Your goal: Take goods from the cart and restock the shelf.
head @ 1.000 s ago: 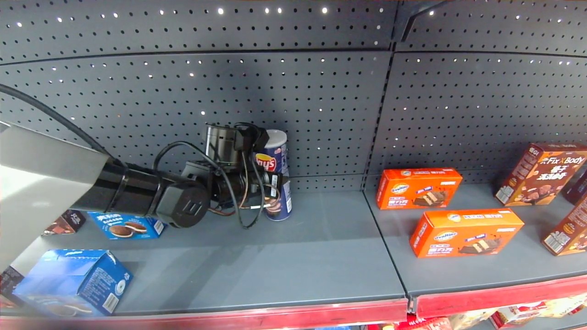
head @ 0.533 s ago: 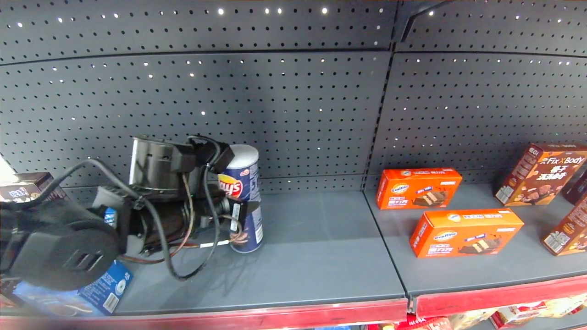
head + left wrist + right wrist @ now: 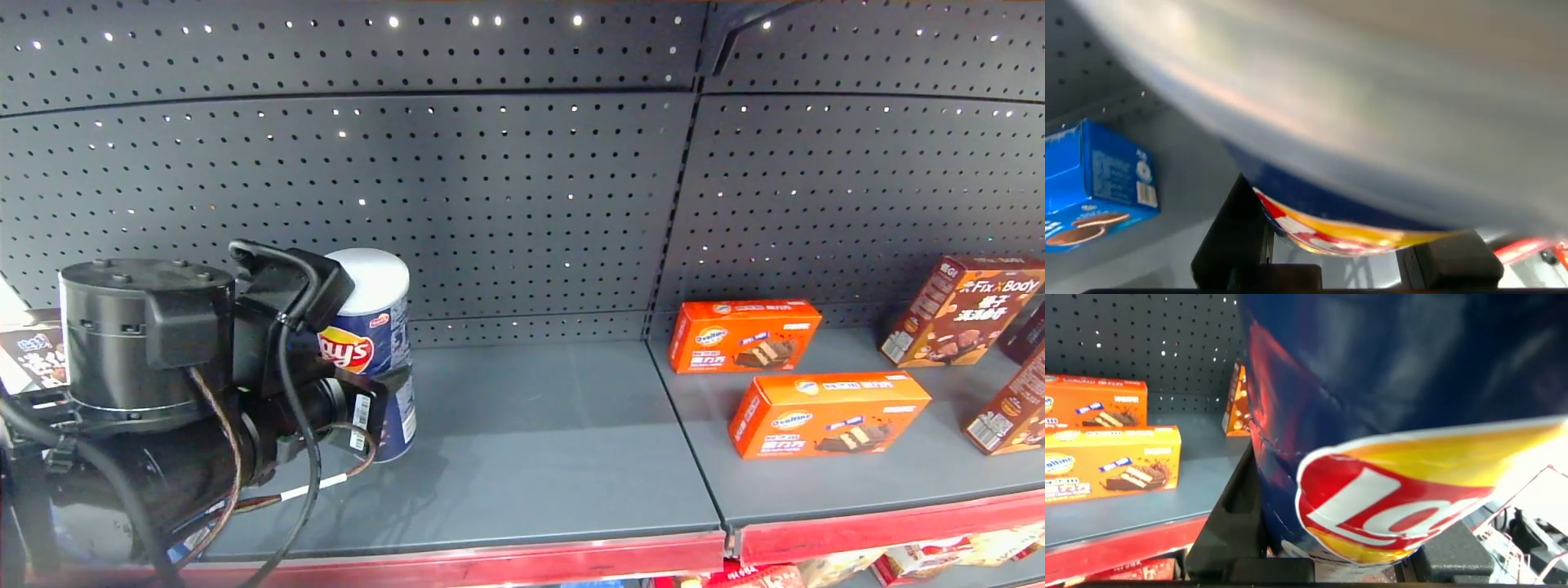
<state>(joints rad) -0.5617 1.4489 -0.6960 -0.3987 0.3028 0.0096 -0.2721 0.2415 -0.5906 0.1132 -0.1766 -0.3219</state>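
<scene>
Blue chip can [image 3: 377, 343], white lid, upright at the left of the grey shelf [image 3: 531, 457]; dark blue chip pack [image 3: 1388, 400] out front.

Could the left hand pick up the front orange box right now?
Probably not yet. The left hand is shut on a chips can, well left of the front orange box. The bare shelf between leaves the way free once the can is released.
</scene>
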